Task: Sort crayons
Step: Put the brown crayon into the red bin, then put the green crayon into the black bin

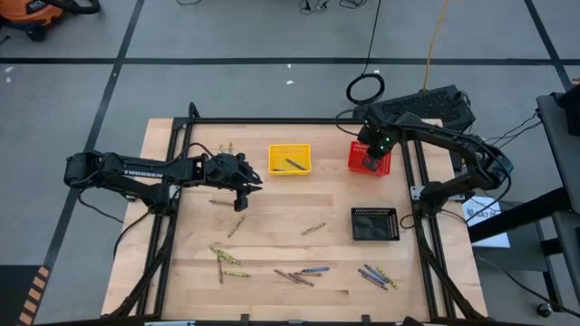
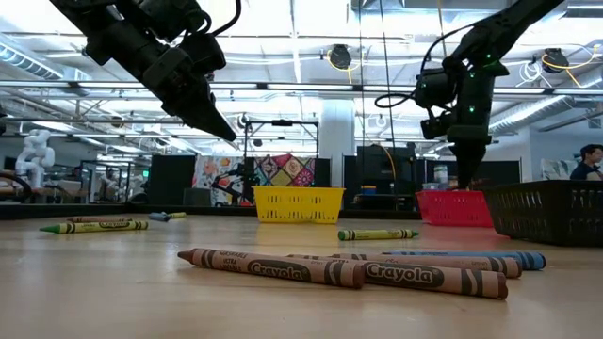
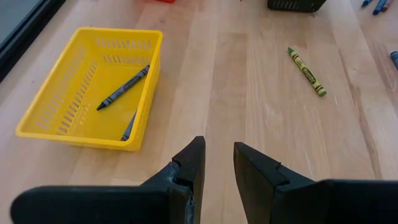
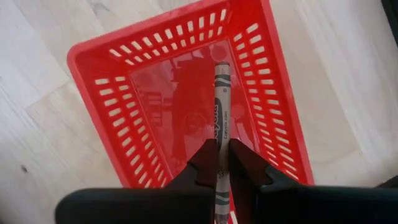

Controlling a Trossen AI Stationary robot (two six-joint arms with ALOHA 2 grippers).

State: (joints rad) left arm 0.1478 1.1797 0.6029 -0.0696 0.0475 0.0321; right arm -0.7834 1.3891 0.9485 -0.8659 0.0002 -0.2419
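Right, your right gripper (image 4: 222, 163) is clamped on a crayon (image 4: 221, 102) over the red basket (image 4: 112, 106), upper right of the high view. Keep it centred btwn the walls, lower a bit, then release. Left gripper (image 3: 217, 163) waits empty, fingers apart, near the yellow basket (image 3: 56, 127).

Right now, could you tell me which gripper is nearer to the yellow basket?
Left. The left gripper hangs just off the yellow basket, empty, jaws slightly apart. The right gripper is across the table over the red basket, shut on a crayon.
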